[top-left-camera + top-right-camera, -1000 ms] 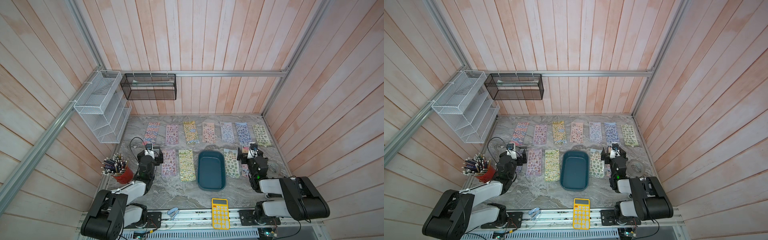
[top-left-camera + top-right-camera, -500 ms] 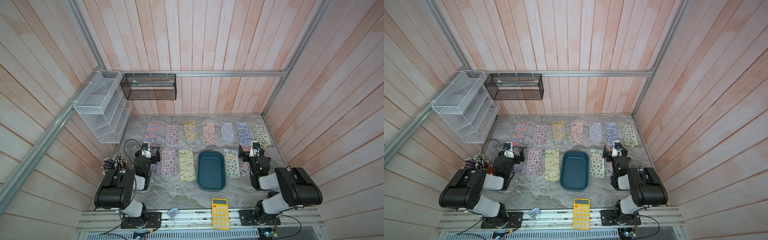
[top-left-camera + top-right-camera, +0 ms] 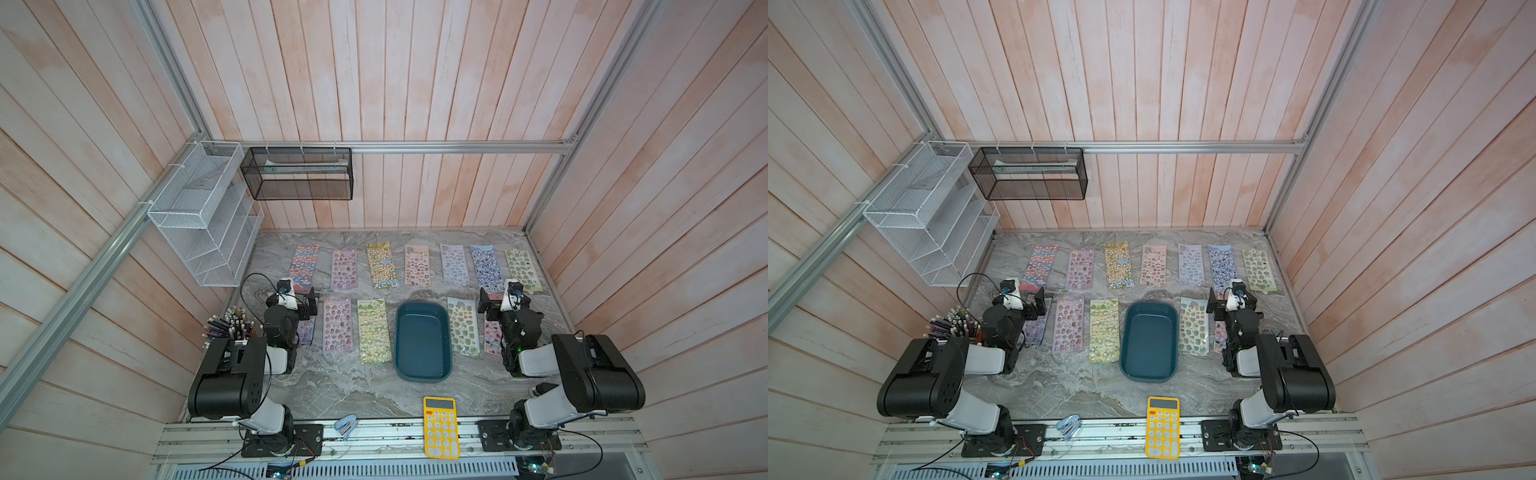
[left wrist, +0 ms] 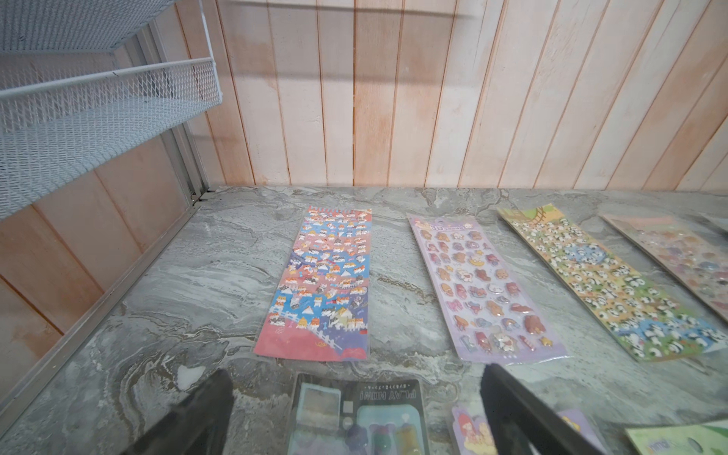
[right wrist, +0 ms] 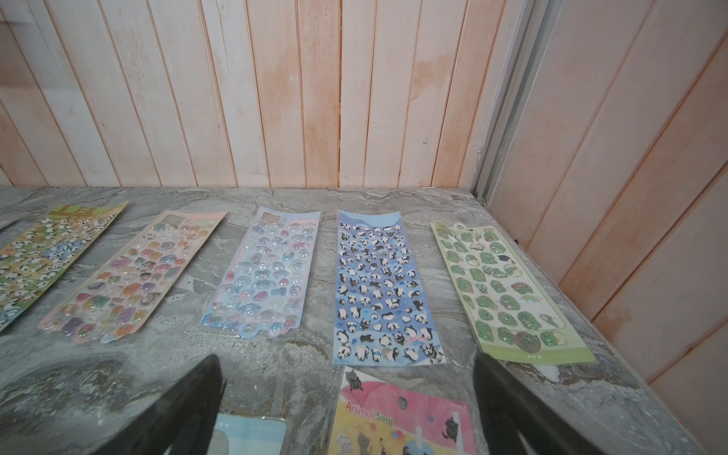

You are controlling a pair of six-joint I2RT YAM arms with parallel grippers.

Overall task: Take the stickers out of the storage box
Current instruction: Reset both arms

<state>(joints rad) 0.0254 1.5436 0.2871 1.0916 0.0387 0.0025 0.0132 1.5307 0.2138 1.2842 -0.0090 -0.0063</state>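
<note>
Twelve or so stickers [image 3: 376,330] lie flat on the counter [image 3: 332,386]. None shows inside the storage box [image 3: 423,345], whose dark floor is bare in both top views, so the job looks finished. The box sits a little toward 6 o'clock of the counter's middle, with its long axis running 12 to 6. Seven sheets line the 12 o'clock side, and the rest flank the box at 9 and 3 o'clock. Each sheet's long axis also runs roughly 12 to 6, with the outer ones fanned slightly. On the far row the header ends point to 12 o'clock.

The left claw [image 4: 354,372] is spread wide and holds nothing, hanging over a dark-headed sheet [image 4: 356,417] at 9 o'clock. The right claw [image 5: 346,357] is likewise spread and empty, above a pink sheet [image 5: 402,417] at 3 o'clock.

Trouble from here would most likely come from the arms themselves. Both claws hang well above thin, glossy sheets. A dip or a low sideways swing could catch an edge, drag the sheet across a neighbour, or shove it against the box. The green sheet [image 5: 508,291] at about 2 o'clock lies near the wall, where a nudge might curl it. A sheet lying flat on the stone would probably be hard to pinch up.
</note>
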